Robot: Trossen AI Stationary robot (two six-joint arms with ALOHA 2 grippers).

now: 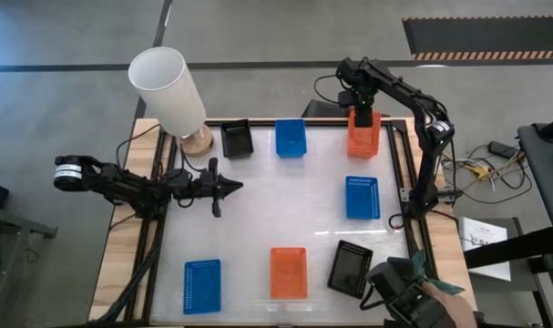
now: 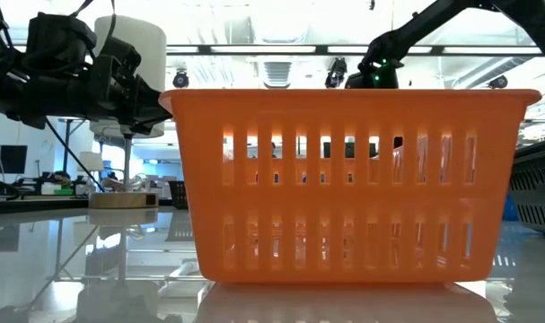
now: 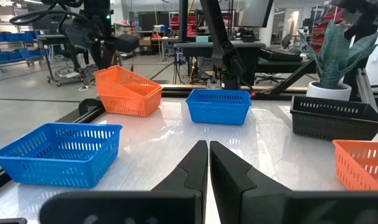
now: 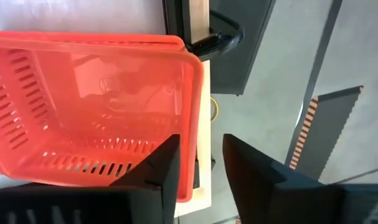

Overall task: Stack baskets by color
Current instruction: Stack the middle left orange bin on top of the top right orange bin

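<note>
We see a white table (image 1: 258,219) with a wooden edge, standing on a grey floor, and behind it, in the low view, a big room with ceiling lights. On the table there are single baskets and one orange stack.

At the far edge we find a black basket (image 1: 237,138), next to it a blue basket (image 1: 291,138), and at the far right corner an orange stack (image 1: 363,133) of nested baskets, the upper one tilted. A second blue basket (image 1: 362,197) lies on the right side. Along the near edge we have a third blue basket (image 1: 202,286), an orange basket (image 1: 289,272) and another black basket (image 1: 350,268). The near orange basket fills the middle and right of the low view.

The right gripper (image 1: 361,114) is over the orange stack. In the right wrist view its two fingers (image 4: 160,168) stand apart, one on each side of the rim of the tilted basket, and we cannot tell whether they touch it.

The left gripper (image 1: 229,188) hangs over the left middle of the table, with its fingers (image 3: 190,168) pressed together and holding nothing.

A white lampshade (image 1: 168,89) on a wooden base stands at the far left corner. A green plant (image 3: 338,53) in a white pot shows in the left wrist view, behind a black basket.
</note>
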